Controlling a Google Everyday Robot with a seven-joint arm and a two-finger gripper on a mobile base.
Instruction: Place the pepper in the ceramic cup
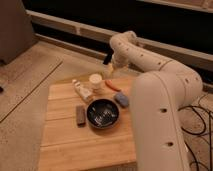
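Note:
The pepper (pixel 113 85), small and orange-red, lies on the wooden table (pixel 65 135) near its far edge, just right of the ceramic cup (pixel 95 80). The cream-white cup stands upright. My gripper (pixel 108 66) hangs at the end of the white arm, above the table's far edge, over the gap between the cup and the pepper. It holds nothing that I can see; the pepper is apart from it on the table.
A wide dark bowl (pixel 103 113) sits mid-table in front of the cup. A grey-blue block (pixel 121 99) lies right of it, a dark block (pixel 80 114) left of it. A small white bottle (pixel 81 90) lies left of the cup. The arm's big white body (pixel 160 120) covers the table's right side.

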